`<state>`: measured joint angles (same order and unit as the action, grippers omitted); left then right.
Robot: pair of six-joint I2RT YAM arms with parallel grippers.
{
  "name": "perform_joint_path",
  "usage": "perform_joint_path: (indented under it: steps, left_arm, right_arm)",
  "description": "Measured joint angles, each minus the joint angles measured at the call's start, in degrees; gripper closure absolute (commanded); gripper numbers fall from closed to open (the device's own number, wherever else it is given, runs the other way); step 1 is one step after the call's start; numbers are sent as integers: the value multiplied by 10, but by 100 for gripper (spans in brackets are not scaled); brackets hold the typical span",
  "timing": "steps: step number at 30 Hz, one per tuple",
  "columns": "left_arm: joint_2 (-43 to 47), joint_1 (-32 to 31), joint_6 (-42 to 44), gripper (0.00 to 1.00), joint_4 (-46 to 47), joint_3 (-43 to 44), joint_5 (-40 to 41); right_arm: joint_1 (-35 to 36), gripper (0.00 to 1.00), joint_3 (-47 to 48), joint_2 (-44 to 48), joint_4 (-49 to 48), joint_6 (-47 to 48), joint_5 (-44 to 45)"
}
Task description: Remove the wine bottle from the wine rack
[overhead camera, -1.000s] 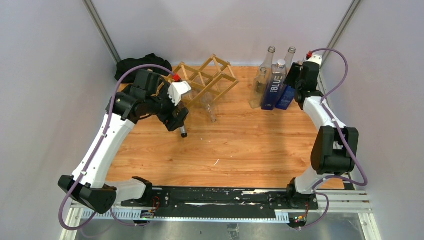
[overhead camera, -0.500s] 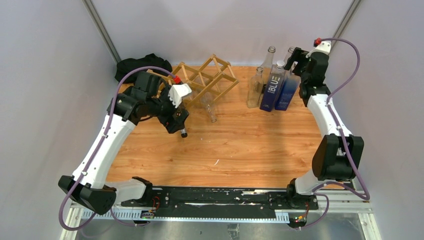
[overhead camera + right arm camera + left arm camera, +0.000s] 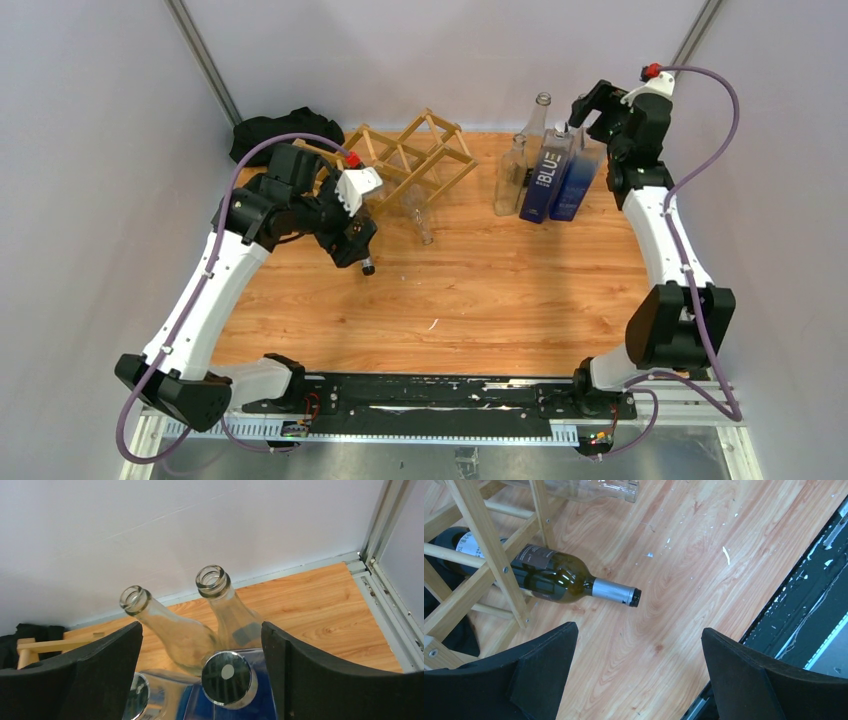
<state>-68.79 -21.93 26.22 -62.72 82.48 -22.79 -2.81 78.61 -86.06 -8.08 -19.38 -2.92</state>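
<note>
The left claw (image 3: 638, 630) was spread wide over the dark green glass wine bottle (image 3: 556, 575); a crooked pull might tip the pale wooden lattice rack (image 3: 480, 535).

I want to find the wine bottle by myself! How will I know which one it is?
Look for the wooden rack at the back left of the table. Low in it lies the wine bottle, on its side with its neck poking out. It is dark green glass with a silver neck and black cap, while the rack's other bottle is clear.
</note>
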Motion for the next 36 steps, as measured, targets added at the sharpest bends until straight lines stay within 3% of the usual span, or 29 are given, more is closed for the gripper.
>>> perform_joint_path:
  steps: [8, 13, 17, 21, 27, 36]
  left_arm:
    - [-25, 18, -3, 0, 0, 0, 9]
    - [-46, 78, 9, 0, 0, 8, 9]
    - [-50, 137, 18, 0, 0, 12, 2]
    - [-50, 186, 27, 0, 0, 13, -11]
    - [-48, 222, 50, 0, 0, 10, -34]
    - [-59, 255, 83, 0, 33, -32, -56]
  right_arm:
    - [35, 7, 0, 103, 70, -23, 9]
    - [183, 7, 0, 176, 113, -14, 41]
    - [311, 7, -4, 181, 136, -14, 64]
    - [413, 7, -3, 130, 153, -14, 88]
    - [528, 6, 54, -51, 184, -20, 89]
    - [570, 4, 213, -278, 227, -38, 57]
